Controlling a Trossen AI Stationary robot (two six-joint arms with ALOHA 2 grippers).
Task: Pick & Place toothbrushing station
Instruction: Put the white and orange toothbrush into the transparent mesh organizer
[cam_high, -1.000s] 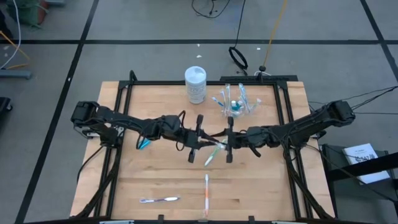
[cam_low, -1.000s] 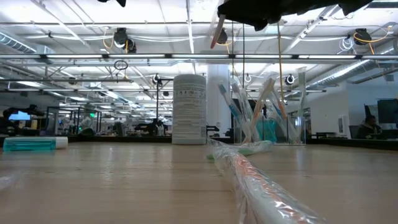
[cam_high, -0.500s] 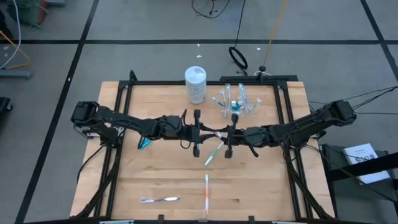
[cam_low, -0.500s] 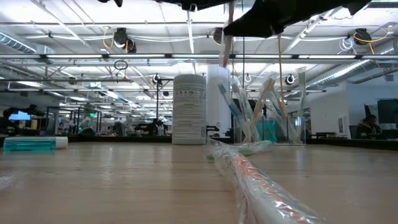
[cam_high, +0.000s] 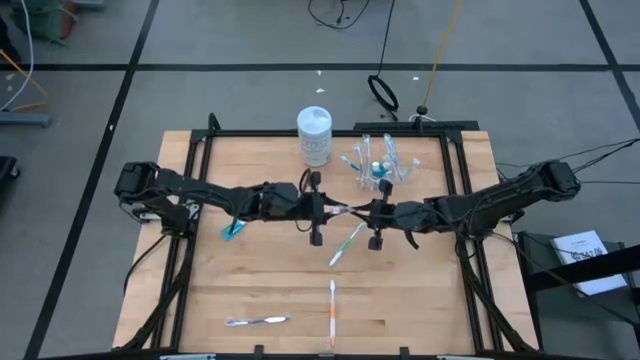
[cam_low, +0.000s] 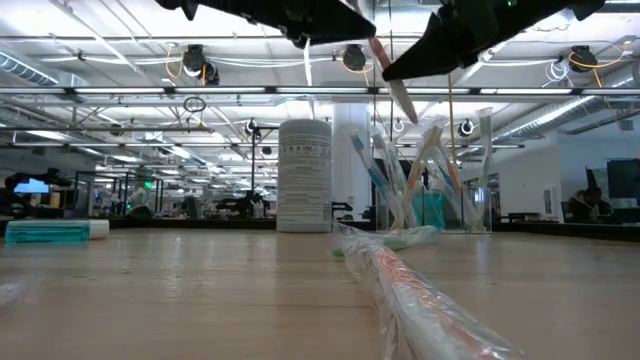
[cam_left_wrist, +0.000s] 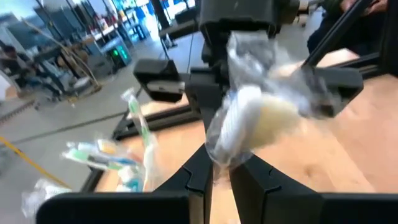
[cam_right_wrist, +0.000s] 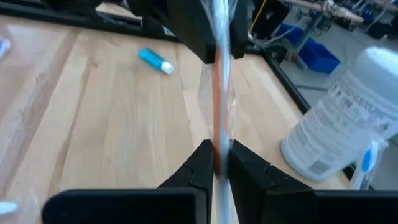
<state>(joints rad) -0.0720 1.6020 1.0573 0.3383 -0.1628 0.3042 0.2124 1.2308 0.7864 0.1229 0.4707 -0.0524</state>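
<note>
Both of your grippers meet above the middle of the wooden table (cam_high: 250, 290). The right gripper (cam_right_wrist: 219, 160) has its jaws closed on a slim orange-handled toothbrush in clear plastic wrap (cam_right_wrist: 219, 93), pinched between the two dark fingers. The left gripper (cam_left_wrist: 215, 171) is closed on the bristle end of that same toothbrush, held off the table between the arms. At about one o'clock from them stands the clear plastic cup (cam_high: 378, 165) with brushes inside, the white lidded canister (cam_high: 314, 135) just beside it at eleven o'clock. A small blue toothpaste tube (cam_high: 232, 229) lies at nine o'clock, under the left arm.
</note>
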